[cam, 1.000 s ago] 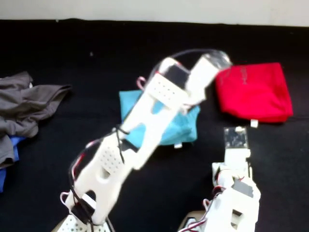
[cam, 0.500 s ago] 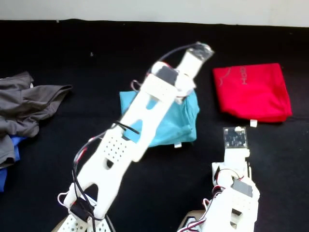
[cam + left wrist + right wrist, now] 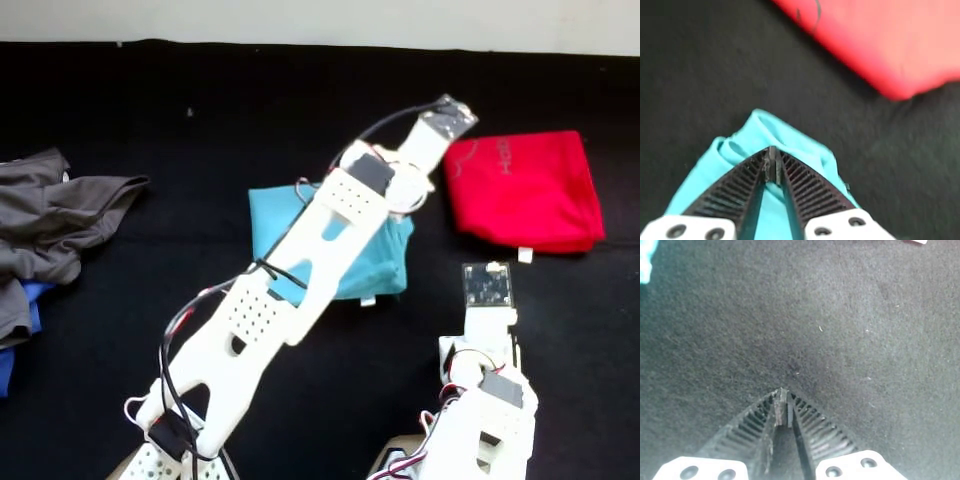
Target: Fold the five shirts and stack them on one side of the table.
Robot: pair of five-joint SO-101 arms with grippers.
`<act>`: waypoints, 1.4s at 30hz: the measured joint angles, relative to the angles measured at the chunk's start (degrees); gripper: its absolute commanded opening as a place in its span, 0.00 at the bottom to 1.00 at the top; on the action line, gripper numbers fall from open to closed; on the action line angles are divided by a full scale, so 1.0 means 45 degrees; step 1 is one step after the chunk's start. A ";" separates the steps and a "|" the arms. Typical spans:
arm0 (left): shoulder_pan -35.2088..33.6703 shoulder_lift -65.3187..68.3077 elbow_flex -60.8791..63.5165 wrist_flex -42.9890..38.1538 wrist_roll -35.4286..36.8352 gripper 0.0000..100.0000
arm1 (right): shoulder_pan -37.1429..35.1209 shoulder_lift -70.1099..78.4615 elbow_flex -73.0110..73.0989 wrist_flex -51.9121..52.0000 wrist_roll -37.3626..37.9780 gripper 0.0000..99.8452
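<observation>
Over the past second the left arm [image 3: 300, 290] has swung its wrist first away from the red shirt [image 3: 525, 190] and then back toward it, so the wrist now hangs by that shirt's far left corner. The teal shirt's [image 3: 370, 265] edge on the red shirt's side has shifted with it. The right arm [image 3: 485, 400] has not moved.

The left tool [image 3: 772, 165] has its fingers pressed together at the tips, no gap between them, and they appear to pinch a raised fold at the edge of the teal shirt [image 3: 805, 145]. A strip of black surface [image 3: 200, 100] separates that fold from the red shirt [image 3: 880, 40]. The left arm stretches long and low across the teal shirt, slanting from its base at the near edge.

The right tool [image 3: 782, 405] is also closed, tips meeting, and holds nothing; it hangs over bare black surface. Its arm is drawn back near its base, just short of the red shirt.

The red shirt lies folded at one side. The teal shirt lies folded mid-surface. A grey shirt [image 3: 60, 215] lies crumpled at the opposite edge, over a blue shirt [image 3: 15, 330].
</observation>
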 measured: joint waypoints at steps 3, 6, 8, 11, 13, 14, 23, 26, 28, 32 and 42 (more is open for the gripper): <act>-0.0020 -0.0664 -0.0781 0.1954 0.0000 0.01 | 0.0000 0.0000 0.0000 0.0000 0.0000 0.01; -0.0176 -0.1153 -0.1309 0.4337 0.0000 0.01 | 0.0000 0.0000 0.0000 0.0000 0.0000 0.01; -0.0293 -0.1153 -0.1368 0.5626 -0.0020 0.01 | 0.0000 0.0000 0.0000 0.0000 0.0000 0.01; -0.0332 -0.1153 -0.1368 0.6232 -0.0020 0.01 | 0.0000 0.0000 0.0000 0.0000 0.0000 0.01; -0.0332 -0.1153 -0.1368 0.6369 -0.0020 0.01 | 0.0000 0.0000 0.0000 0.0000 0.0000 0.01; -0.0274 -0.1153 -0.1309 0.6369 -0.0020 0.01 | 0.0000 0.0000 0.0000 0.0000 0.0000 0.01; 0.1407 0.0059 -0.0508 0.6115 0.0117 0.01 | 0.0000 0.0000 0.0000 0.0000 0.0000 0.01; 0.1446 0.0430 -0.1348 0.5724 0.0723 0.01 | 0.0000 0.0000 0.0000 0.0000 0.0000 0.01; 0.1465 0.0547 -0.2051 0.5490 0.0840 0.01 | 0.0000 0.0000 0.0000 0.0000 0.0000 0.01; 0.1621 0.0860 -0.3184 0.5197 0.0899 0.01 | 0.0000 0.0000 0.0000 0.0000 0.0000 0.01; -0.0527 0.0840 -0.4513 0.5372 0.0899 0.01 | 0.0000 0.0000 0.0000 0.0000 0.0000 0.01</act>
